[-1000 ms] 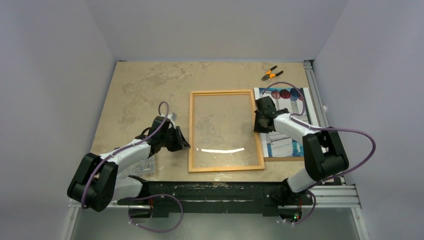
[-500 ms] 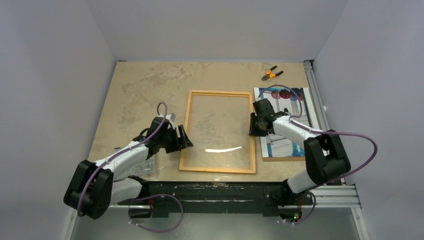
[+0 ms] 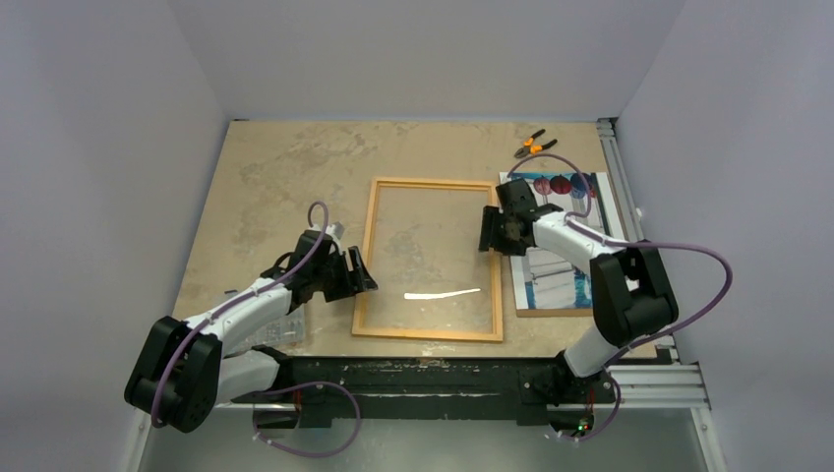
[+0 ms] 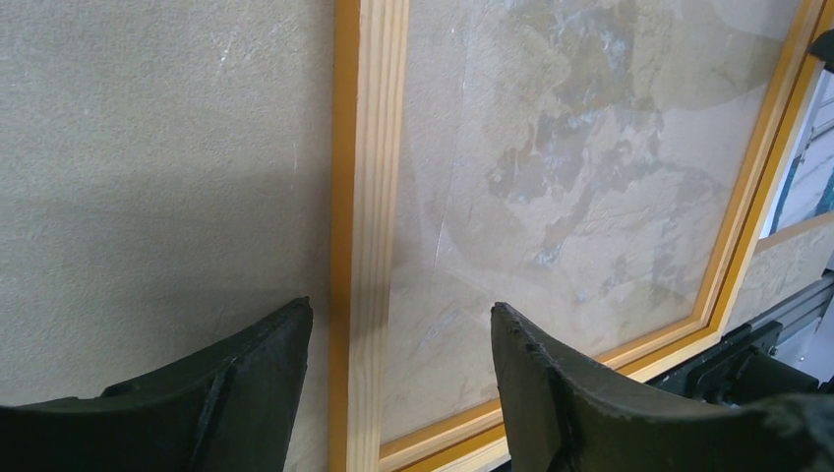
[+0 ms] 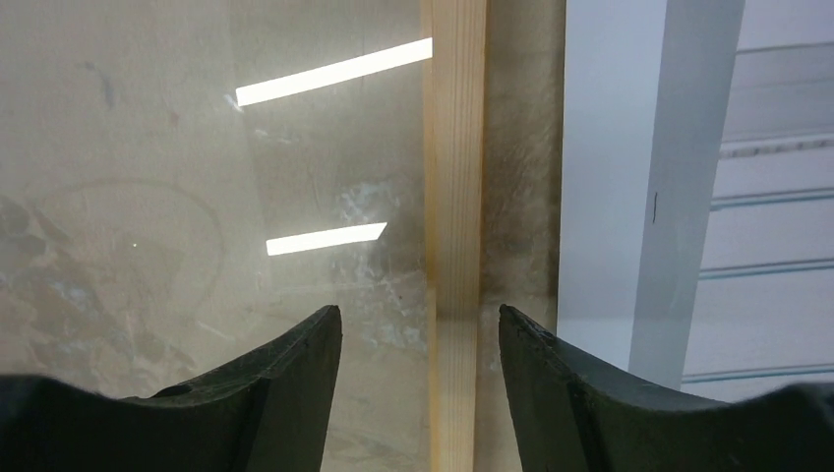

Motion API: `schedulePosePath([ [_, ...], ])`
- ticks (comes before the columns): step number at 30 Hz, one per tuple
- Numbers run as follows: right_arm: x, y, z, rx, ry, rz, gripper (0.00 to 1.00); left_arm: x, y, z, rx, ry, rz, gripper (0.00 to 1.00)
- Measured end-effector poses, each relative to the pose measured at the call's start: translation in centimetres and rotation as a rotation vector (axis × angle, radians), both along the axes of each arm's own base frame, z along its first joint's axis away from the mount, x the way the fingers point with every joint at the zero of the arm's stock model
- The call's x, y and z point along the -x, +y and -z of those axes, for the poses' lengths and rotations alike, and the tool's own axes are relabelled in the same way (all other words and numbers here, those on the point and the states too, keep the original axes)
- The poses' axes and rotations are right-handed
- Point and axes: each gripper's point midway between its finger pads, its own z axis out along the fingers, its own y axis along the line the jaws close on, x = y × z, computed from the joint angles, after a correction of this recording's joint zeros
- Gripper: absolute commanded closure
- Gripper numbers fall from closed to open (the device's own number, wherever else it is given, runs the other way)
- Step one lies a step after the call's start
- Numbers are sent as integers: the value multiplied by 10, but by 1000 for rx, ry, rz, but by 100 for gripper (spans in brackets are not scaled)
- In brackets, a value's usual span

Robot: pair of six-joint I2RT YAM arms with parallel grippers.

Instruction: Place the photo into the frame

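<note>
Left claw (image 4: 398, 310) and right claw (image 5: 419, 313) apart astride the frame (image 3: 430, 183); photo (image 3: 554, 282) partly arm-hidden.

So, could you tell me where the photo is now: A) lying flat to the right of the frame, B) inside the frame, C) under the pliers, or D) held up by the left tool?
A: the photo lies flat outside the frame, along its right side.
</note>
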Motion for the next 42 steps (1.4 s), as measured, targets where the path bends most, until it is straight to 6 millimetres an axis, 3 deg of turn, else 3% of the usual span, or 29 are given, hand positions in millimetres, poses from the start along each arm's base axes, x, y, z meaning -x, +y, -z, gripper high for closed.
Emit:
schedulePosePath([
  [6,-33,-11,-6,-13,-9,48,45,1,3,2,-17,3,-5,41],
  [13,-62,-18,-2,12,8,56,67,1,4,3,-27,1,1,44],
  [16,-70,-17,2,26,16,47,69,1,5,4,-31,1,1,45],
  [19,-75,-17,8,42,30,37,80,1,5,4,-33,2,1,46],
  [25,-78,-19,10,81,37,19,92,1,6,4,-37,1,2,46],
  [32,-78,-17,10,119,33,5,100,1,6,4,-37,2,2,47],
  [36,-78,-17,10,119,31,4,99,1,6,5,-38,3,2,48],
  [42,-73,-14,10,87,5,1,47,1,6,5,-41,10,2,48],
])
